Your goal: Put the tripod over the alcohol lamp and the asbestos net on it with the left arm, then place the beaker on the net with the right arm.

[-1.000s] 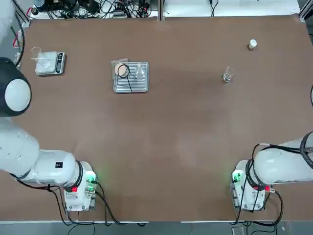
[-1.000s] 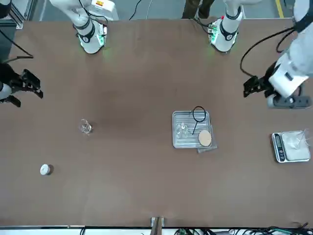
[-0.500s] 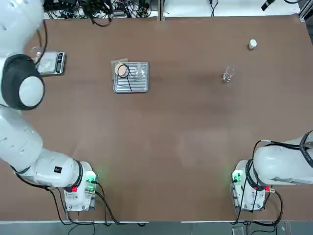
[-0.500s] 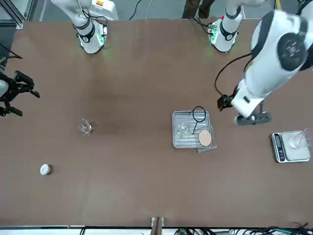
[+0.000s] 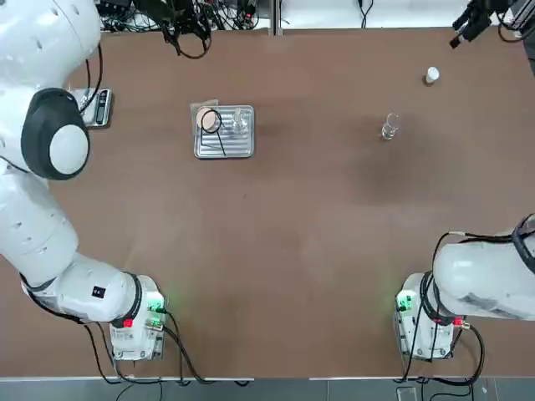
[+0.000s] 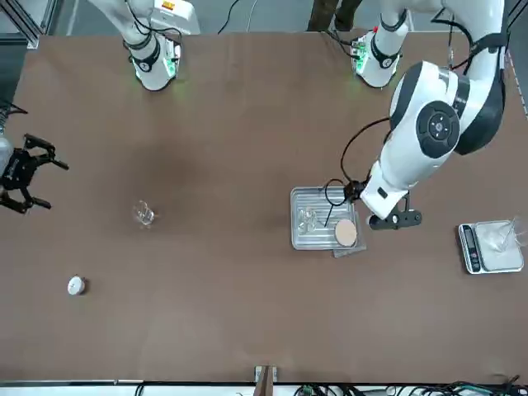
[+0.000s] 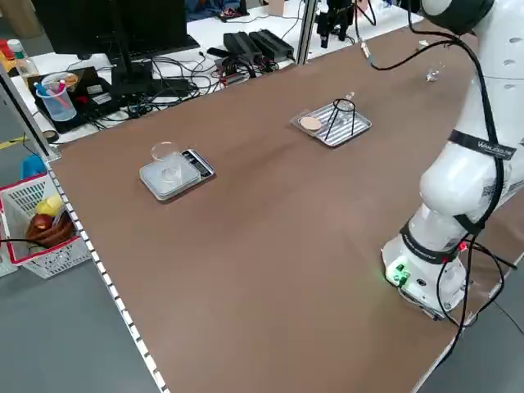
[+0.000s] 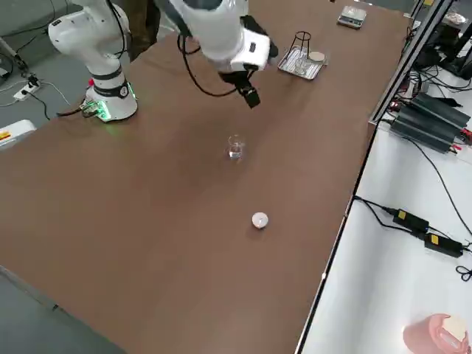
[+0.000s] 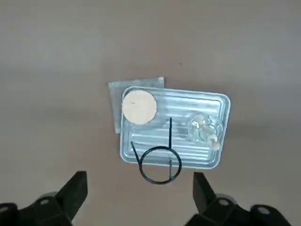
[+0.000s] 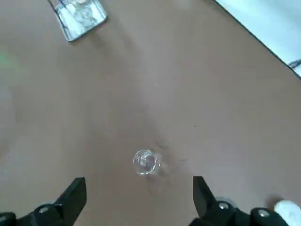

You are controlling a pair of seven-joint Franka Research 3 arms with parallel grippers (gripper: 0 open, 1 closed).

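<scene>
At far left of the brown table [image 5: 292, 251], seen from overhead, a small scale [image 5: 97, 107] is part-hidden under the left arm, whose wrist band has lettering not clearly legible in the left side view. Next comes a ribbed silver tray [image 5: 224, 144]: the tripod [image 5: 211, 125] is stood at its near side, left of the middle, the net [image 9: 135, 104] is tucked part-way under the tray's far-left corner w/ its tan disc showing, and a small clear glass piece, prob. the lamp [image 9: 203, 129], is lain on the tray's right half. The left gripper [image 6: 361, 191] is held above the tray's near side, fingers [image 9: 75, 188] spread wide, nothing gripped. Farther right, well apart from the tray, the beaker [image 5: 389, 127] is stood alone; a white cap [image 5: 431, 75] is set beyond it. At the far right corner the right gripper [image 6: 23, 173] is hung over the table edge, jaws wide apart and empty. No writing can be read.
</scene>
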